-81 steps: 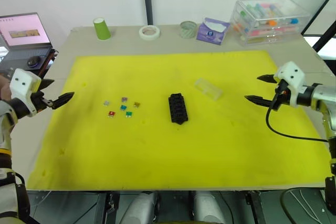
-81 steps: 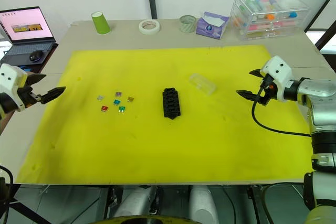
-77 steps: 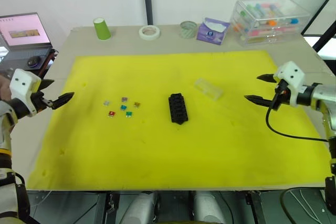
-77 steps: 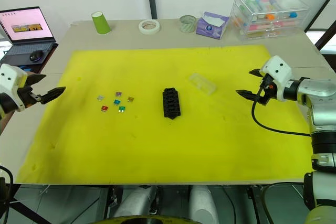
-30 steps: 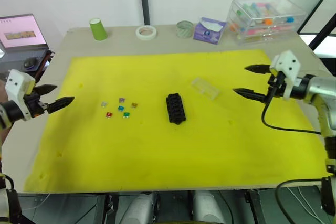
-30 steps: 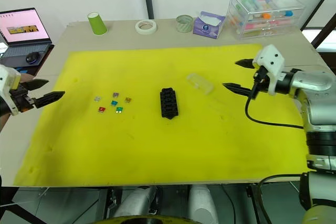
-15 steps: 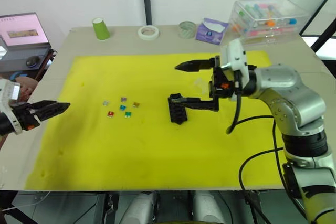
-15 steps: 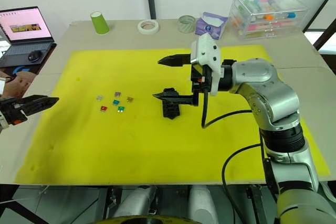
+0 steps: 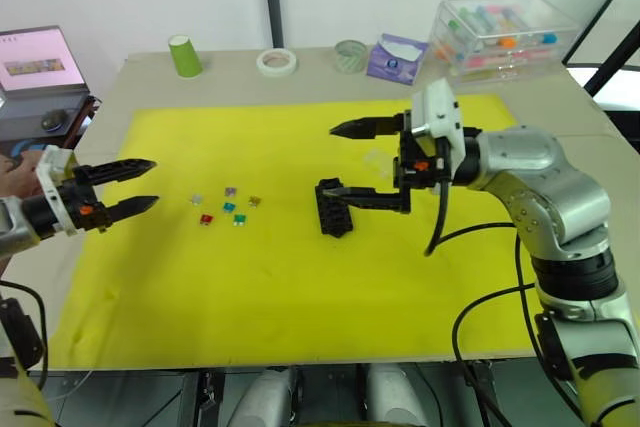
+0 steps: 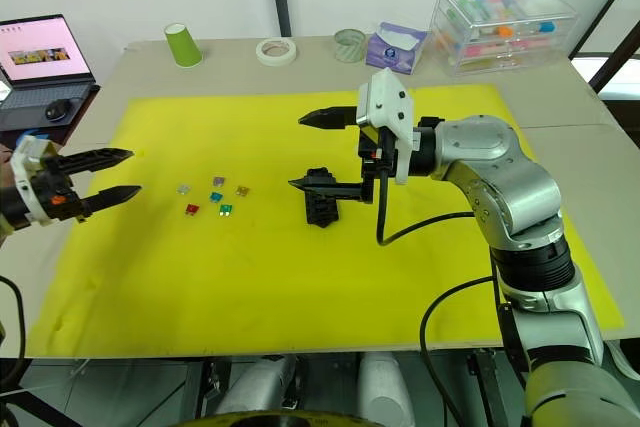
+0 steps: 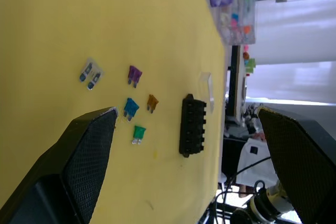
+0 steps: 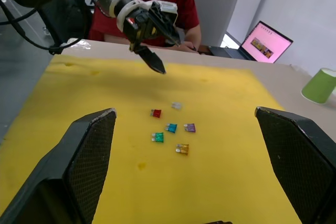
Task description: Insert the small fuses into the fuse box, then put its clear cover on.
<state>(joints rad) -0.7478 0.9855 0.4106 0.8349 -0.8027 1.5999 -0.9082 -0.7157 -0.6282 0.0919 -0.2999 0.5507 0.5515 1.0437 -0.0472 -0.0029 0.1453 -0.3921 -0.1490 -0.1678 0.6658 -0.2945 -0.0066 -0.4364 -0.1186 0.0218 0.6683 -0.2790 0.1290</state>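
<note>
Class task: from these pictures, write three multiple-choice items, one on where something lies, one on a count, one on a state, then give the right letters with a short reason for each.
1. The small fuses lie where from the fuse box?
A. on the robot's left
B. on the robot's right
C. on top of it

2. How many small fuses lie loose on the yellow mat?
A. two
B. six
C. ten

3. What state is the right pincer in?
A. shut on a fuse
B. shut on the box
C. open

Key: 1 A, they lie toward the left pincer; 2 B, six separate pieces show; 3 C, its fingers are spread wide and hold nothing.
</note>
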